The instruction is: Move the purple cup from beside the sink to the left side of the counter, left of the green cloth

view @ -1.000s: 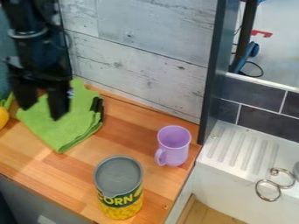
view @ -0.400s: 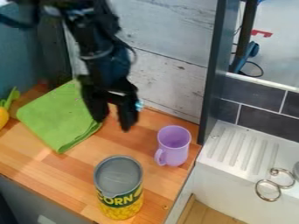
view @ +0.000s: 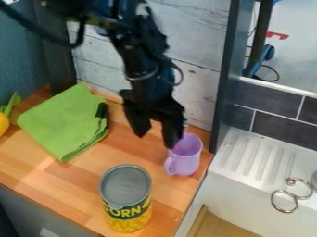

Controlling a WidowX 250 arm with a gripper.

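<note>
The black gripper (view: 155,139) hangs over the wooden counter, open, with its fingers pointing down and nothing between them. Its right finger overlaps the rim area of the purple mug (view: 186,159) in the view; whether they touch I cannot tell. The mug stands upright near the counter's right edge, handle toward the front left. In front of the gripper, a corn can (view: 127,199) stands upright with its grey lid up. To the left lies a folded green cloth (view: 62,122), with a dark item at its right side.
A yellow item with a green top (view: 5,121) is at the left edge. Whitewashed boards (view: 204,88) rise behind the counter (view: 139,155). A white sink (view: 248,185) with a ridged drainer and metal rings stands at the right, past a dark upright post.
The arm has swung from the upper left to the right, bringing the open gripper from over the green cloth to beside the purple mug. The mug, can and cloth have not moved.
</note>
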